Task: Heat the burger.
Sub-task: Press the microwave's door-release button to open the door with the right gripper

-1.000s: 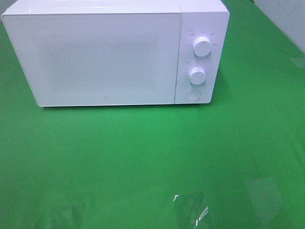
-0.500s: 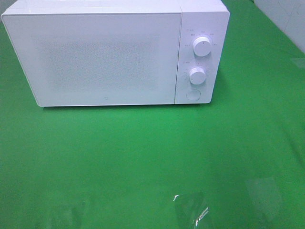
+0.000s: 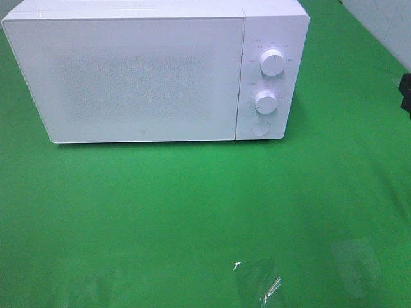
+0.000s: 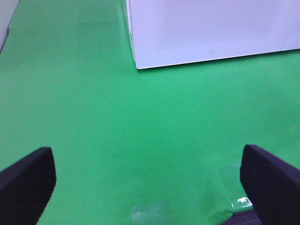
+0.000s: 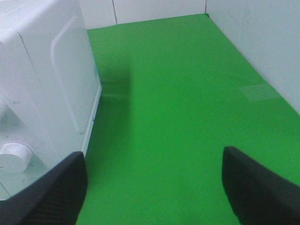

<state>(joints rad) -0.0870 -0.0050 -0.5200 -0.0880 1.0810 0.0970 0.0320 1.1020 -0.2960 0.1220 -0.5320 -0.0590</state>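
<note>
Your right arm (image 3: 406, 95) has just edged in at the right border of the high view, level with the microwave (image 3: 141, 77), whose door is shut. The right gripper (image 5: 152, 187) and left gripper (image 4: 147, 183) both stand wide apart, empty. The burger shows in no view, so opening that door likely comes first.

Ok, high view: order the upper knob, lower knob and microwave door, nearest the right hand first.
Right hand is at the far right.
1. Upper knob and lower knob, both rightward: too close to call.
2. Microwave door, farther left.
</note>
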